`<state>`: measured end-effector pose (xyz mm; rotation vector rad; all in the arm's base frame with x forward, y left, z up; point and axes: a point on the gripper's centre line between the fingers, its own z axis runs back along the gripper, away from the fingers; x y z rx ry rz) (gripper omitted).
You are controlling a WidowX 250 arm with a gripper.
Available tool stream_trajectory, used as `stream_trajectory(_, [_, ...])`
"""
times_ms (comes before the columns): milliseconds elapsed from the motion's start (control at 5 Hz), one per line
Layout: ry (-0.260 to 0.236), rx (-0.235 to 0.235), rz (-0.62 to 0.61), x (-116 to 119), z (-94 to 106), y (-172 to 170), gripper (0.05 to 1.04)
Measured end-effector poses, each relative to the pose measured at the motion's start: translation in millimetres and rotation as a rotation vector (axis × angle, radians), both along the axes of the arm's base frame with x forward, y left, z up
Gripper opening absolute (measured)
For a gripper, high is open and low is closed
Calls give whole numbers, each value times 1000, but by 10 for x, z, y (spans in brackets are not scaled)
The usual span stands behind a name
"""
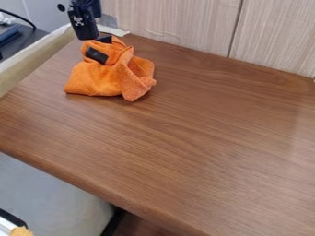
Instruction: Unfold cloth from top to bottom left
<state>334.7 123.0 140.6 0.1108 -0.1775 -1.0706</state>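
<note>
Unfolding looks barely begun: the orange cloth (102,80) sits in a crumpled mound at the far left corner of the wooden tabletop (184,143). The black gripper (102,47) is over that same corner, right at the cloth's peaked top; how far open it is, and whether it has hold of the fabric, I cannot tell. Most of the cloth lies below the claw and toward the tabletop's near side, so the top likely must travel over that bulk, toward the near left edge.
</note>
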Motion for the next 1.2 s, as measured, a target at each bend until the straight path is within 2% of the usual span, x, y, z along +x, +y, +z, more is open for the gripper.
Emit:
stream_trajectory(200, [31, -14, 9, 11, -122, 4, 999])
stream_trajectory(400, [7, -15, 69, 131, -93, 147, 999])
stream_trajectory(600, [-12, -18, 165, 202, -161, 348, 999])
stream_trajectory(800, [-30, 3, 196, 347, -242, 478, 999])
stream_trajectory(1000, [-20, 28, 194, 430, -467, 564, 999])
stream_trajectory(1200, [-6, 24, 181, 496, -621, 587, 999])
